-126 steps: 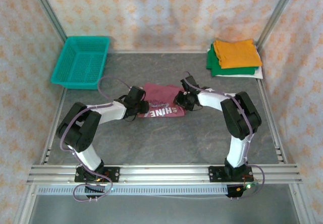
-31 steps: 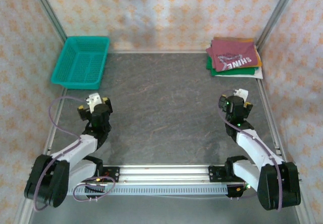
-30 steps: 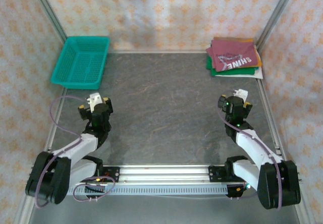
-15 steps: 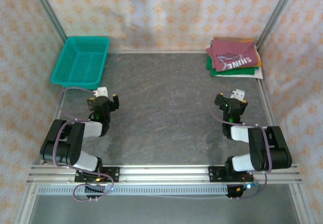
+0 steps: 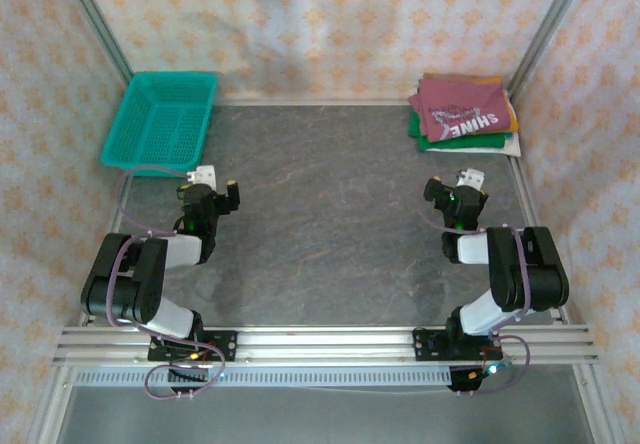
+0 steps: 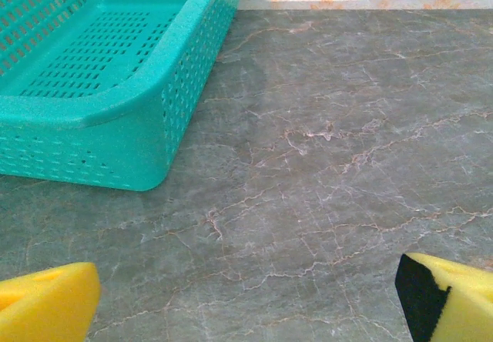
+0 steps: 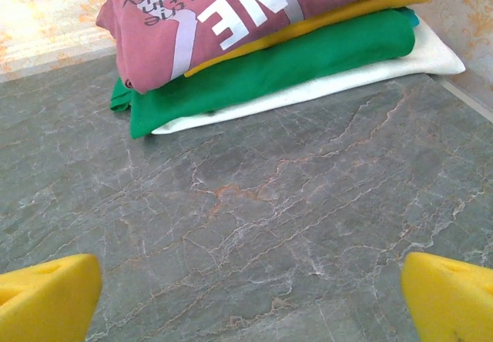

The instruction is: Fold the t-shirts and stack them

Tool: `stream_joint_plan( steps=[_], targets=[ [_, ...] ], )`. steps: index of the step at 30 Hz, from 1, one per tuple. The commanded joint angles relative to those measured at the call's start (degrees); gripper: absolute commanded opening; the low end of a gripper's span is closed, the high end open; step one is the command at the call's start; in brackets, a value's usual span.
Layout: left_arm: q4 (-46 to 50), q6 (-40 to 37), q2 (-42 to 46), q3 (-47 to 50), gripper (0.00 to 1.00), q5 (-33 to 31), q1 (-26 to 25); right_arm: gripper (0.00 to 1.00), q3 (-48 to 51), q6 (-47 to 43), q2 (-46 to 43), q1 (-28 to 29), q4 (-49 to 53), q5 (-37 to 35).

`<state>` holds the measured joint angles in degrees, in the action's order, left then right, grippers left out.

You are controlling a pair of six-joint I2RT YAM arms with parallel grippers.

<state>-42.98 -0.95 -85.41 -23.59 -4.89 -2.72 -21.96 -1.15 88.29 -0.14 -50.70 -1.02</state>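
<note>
Both arms have drawn back from mid-table, and the maroon tee (image 7: 254, 11) now lies folded on top of the far-right stack, white lettering up, over the orange tee (image 7: 370, 7), green tee (image 7: 293, 61) and white tee (image 7: 370, 68). I see the left gripper (image 6: 246, 311) and right gripper (image 7: 246, 300) spread wide, empty, yellow foam pads (image 6: 46, 307) above the veined grey table (image 5: 330, 214). Beside the left gripper sits the teal mesh basket (image 6: 115, 119).
</note>
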Motion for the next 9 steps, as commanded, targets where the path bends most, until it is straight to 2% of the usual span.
stream_joint_plan(
  steps=[1,9],
  targets=[
    [0.8,-0.1,-0.4,-1.0,1.0,0.5,0.1,0.99,-0.6,-1.9,0.2,0.8,0.9,2.6],
    [0.7,0.0,-0.3,-0.9,1.0,1.0,0.4,0.99,-0.7,-2.0,0.1,0.8,1.3,2.9]
  ],
)
